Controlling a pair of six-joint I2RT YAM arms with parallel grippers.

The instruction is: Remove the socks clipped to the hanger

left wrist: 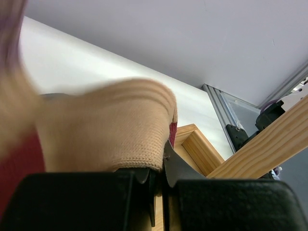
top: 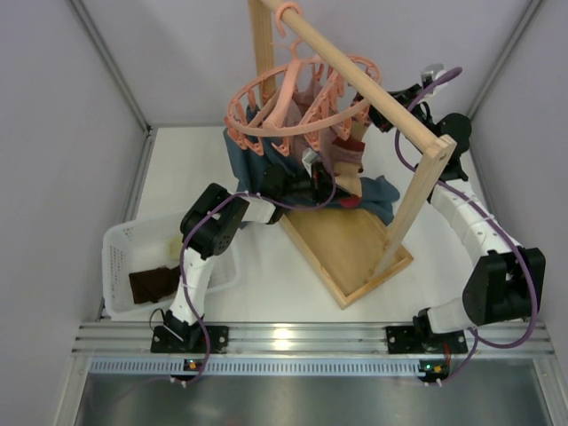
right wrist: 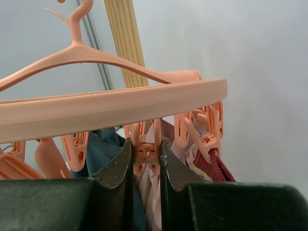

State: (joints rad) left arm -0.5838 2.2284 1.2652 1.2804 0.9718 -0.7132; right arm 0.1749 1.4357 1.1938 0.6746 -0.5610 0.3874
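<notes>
The salmon-pink round hanger hangs from the wooden rack's bar and fills the right wrist view. My right gripper is shut on one of its clip pegs, which holds pale pink cloth. Beside it another peg grips a dark red sock. My left gripper is under the hanger, shut on the beige knit edge of a beige and dark red sock. A dark brown sock lies in the white basket.
The white basket stands at the near left. The wooden rack frame with its slanted post stands in the middle. Blue-grey cloth and dusty-pink cloth hang from the hanger. Grey walls enclose the table.
</notes>
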